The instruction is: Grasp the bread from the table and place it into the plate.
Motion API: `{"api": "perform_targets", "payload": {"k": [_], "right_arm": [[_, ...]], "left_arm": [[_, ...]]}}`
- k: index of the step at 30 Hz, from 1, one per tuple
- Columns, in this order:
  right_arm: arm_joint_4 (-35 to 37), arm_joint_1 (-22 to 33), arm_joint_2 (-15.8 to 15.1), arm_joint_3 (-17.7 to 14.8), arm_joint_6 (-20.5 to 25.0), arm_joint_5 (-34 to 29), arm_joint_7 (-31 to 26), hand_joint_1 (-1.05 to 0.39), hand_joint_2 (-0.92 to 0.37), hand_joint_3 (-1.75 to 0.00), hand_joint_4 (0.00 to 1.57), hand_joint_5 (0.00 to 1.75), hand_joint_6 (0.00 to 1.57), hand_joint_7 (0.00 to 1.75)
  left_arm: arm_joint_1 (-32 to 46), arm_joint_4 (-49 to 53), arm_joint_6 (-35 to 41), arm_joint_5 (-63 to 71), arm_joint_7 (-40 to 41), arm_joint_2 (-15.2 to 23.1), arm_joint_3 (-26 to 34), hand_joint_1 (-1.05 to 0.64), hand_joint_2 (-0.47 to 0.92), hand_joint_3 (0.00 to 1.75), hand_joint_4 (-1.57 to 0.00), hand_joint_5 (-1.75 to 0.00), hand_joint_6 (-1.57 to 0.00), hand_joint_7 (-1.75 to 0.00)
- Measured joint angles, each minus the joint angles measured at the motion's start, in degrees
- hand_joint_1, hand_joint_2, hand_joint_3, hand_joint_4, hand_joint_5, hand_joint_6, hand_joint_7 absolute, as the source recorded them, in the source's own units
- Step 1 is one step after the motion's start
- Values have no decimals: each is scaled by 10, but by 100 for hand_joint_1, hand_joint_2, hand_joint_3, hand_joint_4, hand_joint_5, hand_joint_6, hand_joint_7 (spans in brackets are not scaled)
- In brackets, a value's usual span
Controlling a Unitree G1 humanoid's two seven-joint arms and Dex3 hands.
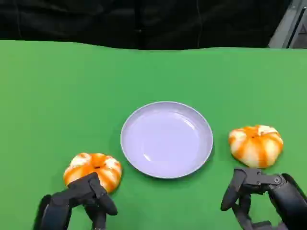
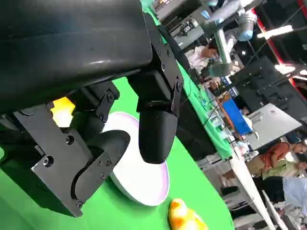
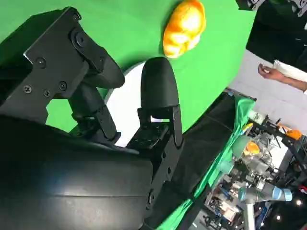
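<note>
Green table [image 1: 48, 86], bread [image 1: 93, 170] just beyond left hand [image 1: 79, 201]

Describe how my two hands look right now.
Both the left hand and the right hand are matte black, built of angular plates with visible screws and rounded, smooth fingertips. A glossy black shell sits behind the fingers.

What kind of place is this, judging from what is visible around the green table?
Probably a robotics lab or a demonstration hall. The green table holds just a plate and two bread rolls, like a test setup. Beyond it, the left wrist view shows another robot arm, equipment-laden tables and people nearby.
</note>
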Motion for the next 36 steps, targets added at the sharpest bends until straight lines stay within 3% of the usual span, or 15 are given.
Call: {"api": "perform_targets", "payload": {"k": [15, 22, 26, 28, 31, 32, 36], "right_arm": [[2, -1, 0, 0, -1, -5, -1, 5, -29, -139, 89, 169, 86, 126], [2, -2, 0, 0, -1, 5, 0, 7, -29, -142, 87, 171, 84, 127], [2, -2, 1, 3, -1, 5, 0, 6, -29, -141, 88, 170, 84, 128], [2, -2, 2, 6, -1, 5, -1, 6, -28, -141, 89, 169, 84, 128], [2, -2, 2, 9, -1, 3, -2, 5, -28, -141, 89, 169, 85, 128], [2, -2, 2, 9, -1, 2, -3, 6, -29, -141, 89, 169, 85, 128], [2, -4, 5, 11, -1, 6, -3, 8, -29, -142, 89, 170, 84, 128]], "left_arm": [[0, -1, 0, -4, 0, 0, 1, 2, 22, 158, -89, -168, -85, -146], [-3, 8, -12, -20, 0, 0, 2, -8, 47, 108, -78, -132, -79, -99], [-11, 17, -11, -25, 0, -3, 4, -12, 54, 87, -70, -120, -74, -78], [-16, 17, -4, -21, 0, -6, 7, -20, 72, 50, -64, -112, -74, -51], [-21, 16, 22, 3, 6, -9, 14, -21, 78, 38, -62, -110, -76, -42], [-22, 15, 25, 5, 7, -10, 15, -27, 82, 25, -43, -96, -64, -28], [-30, -14, 89, 95, 31, -14, 18, -41, 91, 6, -21, -74, -46, -6]]}}
